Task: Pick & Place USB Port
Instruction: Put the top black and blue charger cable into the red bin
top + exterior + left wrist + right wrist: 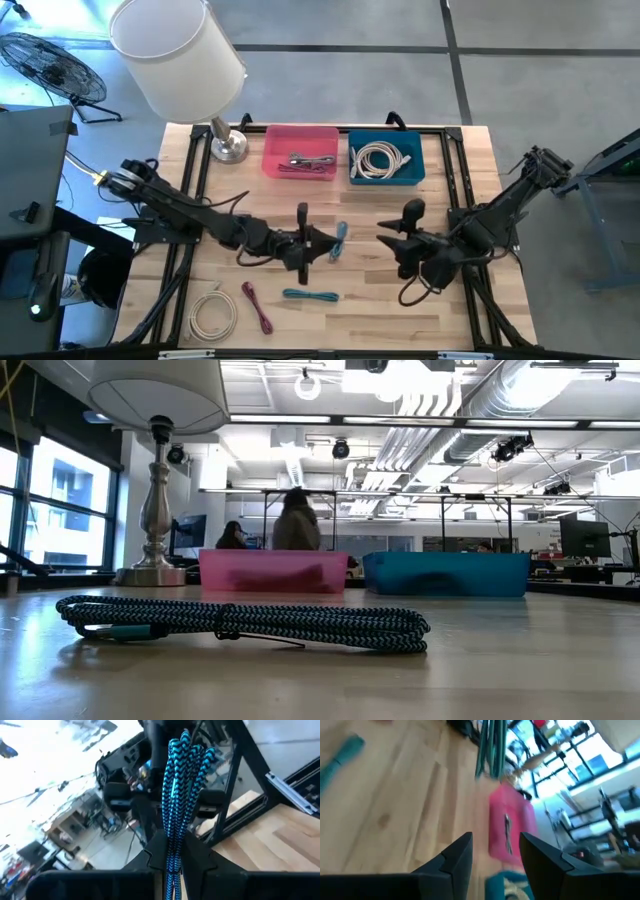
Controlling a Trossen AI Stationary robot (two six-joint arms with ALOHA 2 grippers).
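Observation:
A coiled blue-and-black braided cable [181, 795] is lifted above the table's middle, with my left gripper [324, 242] shut on it; it shows as a short blue bundle [340, 241] in the high view. My right gripper [392, 250] hovers open just right of it, nothing between its fingers [454, 856]. A second teal braided cable [311, 295] lies flat on the table near the front, filling the low view [240, 622]. The pink bin [300, 152] and the blue bin [386, 160] stand at the far edge. My left gripper pinches the folded cable bundle [172, 852], several strands together, between its two fingers [200, 860]. The fingers come roughly level from the table's left. The bundle's looped end [189, 745] sticks out beyond the fingertips, clear of the table.
A red cable [257, 306] and a white coiled cable [212, 312] lie at the near left. The pink bin holds a dark cable, the blue bin a white one [380, 160]. A lamp [180, 50] stands at the far left corner. People show beyond the table [295, 520].

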